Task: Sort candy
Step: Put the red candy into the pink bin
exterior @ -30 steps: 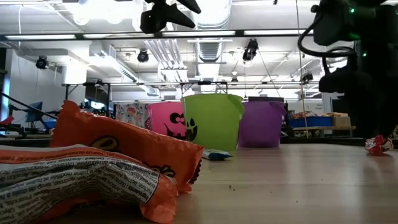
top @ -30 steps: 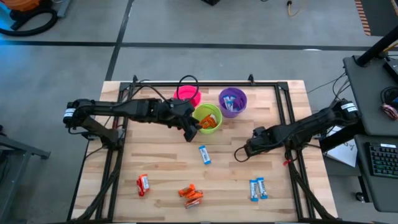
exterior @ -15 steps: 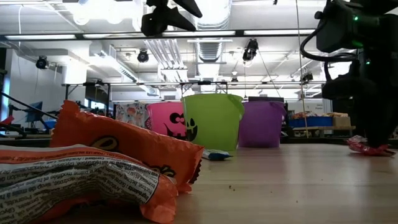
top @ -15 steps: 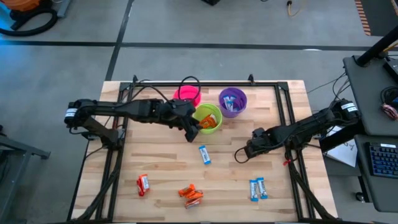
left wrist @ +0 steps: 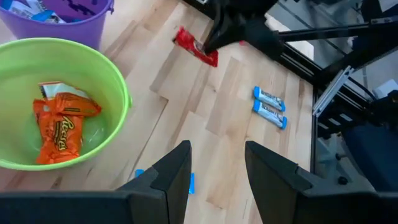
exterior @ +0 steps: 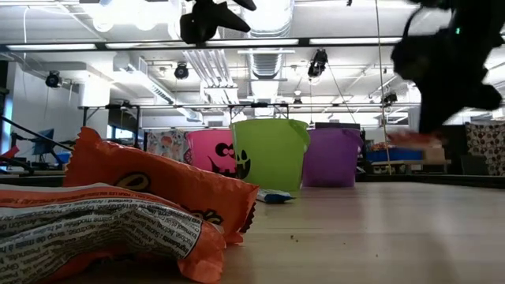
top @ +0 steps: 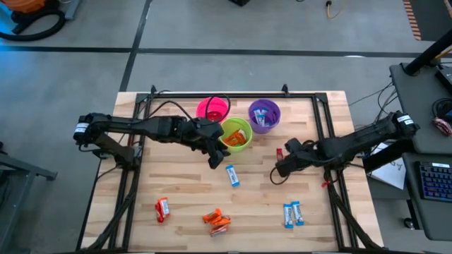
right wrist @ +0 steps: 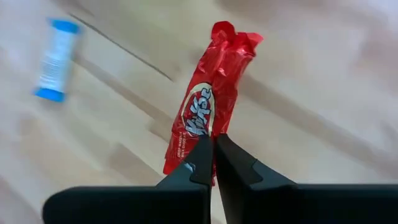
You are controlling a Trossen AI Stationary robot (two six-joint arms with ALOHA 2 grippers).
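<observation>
My right gripper (right wrist: 213, 140) is shut on a red candy (right wrist: 208, 106), right of the table's middle (top: 280, 151). My left gripper (left wrist: 217, 168) hangs open and holds nothing, just near-left of the green cup (top: 235, 134), which holds orange candies (left wrist: 62, 121). The pink cup (top: 214, 108) and the purple cup (top: 264, 115) stand beside the green one at the far middle. Lying flat on the table are a blue candy (top: 232, 176), a red candy (top: 162, 209), orange candies (top: 217, 221) and two blue candies (top: 292, 214). My right gripper pinches one end of the red candy's wrapper (right wrist: 198, 160) between its two fingertips. The fingers run along the candy, which sticks out beyond them. In the low view the candy (exterior: 410, 138) hangs clear above the table top.
A black metal frame (top: 321, 127) runs around the table's working area. Bare wood lies between the cups and the candies near the front edge. Orange wrappers (exterior: 150, 197) fill the low view's foreground.
My right gripper has shut on the red candy, which lay on the table, and has lifted it clear, rising and moving a little toward the cups.
</observation>
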